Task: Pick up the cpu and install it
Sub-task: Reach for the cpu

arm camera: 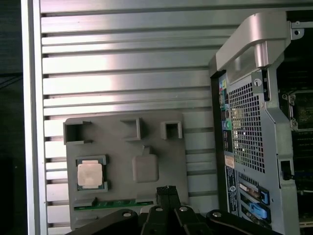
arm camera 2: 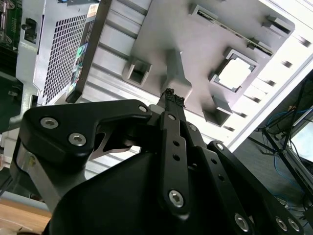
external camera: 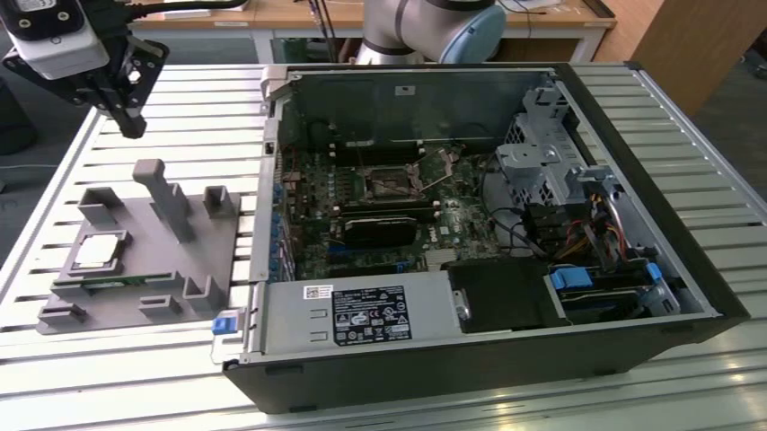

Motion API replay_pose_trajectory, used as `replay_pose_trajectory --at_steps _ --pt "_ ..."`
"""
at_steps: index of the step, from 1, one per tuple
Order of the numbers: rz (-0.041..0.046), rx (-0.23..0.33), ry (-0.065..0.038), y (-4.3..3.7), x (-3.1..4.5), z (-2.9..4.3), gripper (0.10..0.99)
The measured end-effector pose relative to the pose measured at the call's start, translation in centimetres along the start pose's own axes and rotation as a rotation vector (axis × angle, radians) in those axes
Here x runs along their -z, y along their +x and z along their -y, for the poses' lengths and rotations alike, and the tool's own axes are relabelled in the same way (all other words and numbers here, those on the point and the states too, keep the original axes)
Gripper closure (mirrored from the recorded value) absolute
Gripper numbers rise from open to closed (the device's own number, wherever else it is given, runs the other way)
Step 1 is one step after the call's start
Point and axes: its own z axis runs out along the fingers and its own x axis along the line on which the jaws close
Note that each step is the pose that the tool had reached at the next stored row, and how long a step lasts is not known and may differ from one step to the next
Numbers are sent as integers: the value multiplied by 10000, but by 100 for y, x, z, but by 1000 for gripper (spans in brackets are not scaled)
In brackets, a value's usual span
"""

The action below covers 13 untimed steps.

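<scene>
The cpu (external camera: 99, 251) is a small silvery square chip lying flat in a recess of the grey fixture tray (external camera: 210, 238), at the exterior view's left; both wrist views show it (arm camera 2: 236, 74) (arm camera: 90, 175). My gripper (external camera: 131, 124) hangs high above the tray, well clear of the chip. Its black fingers are pressed together with nothing between them, as the wrist views show (arm camera 2: 171, 98) (arm camera: 166, 190). The black-framed socket (external camera: 393, 184) sits on the motherboard inside the open computer case (external camera: 707, 296).
The tray carries several upright pegs, the tallest one (external camera: 165, 197) standing near its middle, and a green strip (arm camera: 122, 203) along one edge. The case wall (external camera: 269, 180) rises right beside the tray. All rests on a slatted metal table (external camera: 204, 99).
</scene>
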Motion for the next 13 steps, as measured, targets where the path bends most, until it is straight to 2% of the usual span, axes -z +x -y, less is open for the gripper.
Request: replay_pose_trajectory --at_steps 13 --pt "0 0 -1 61 -4 5 980"
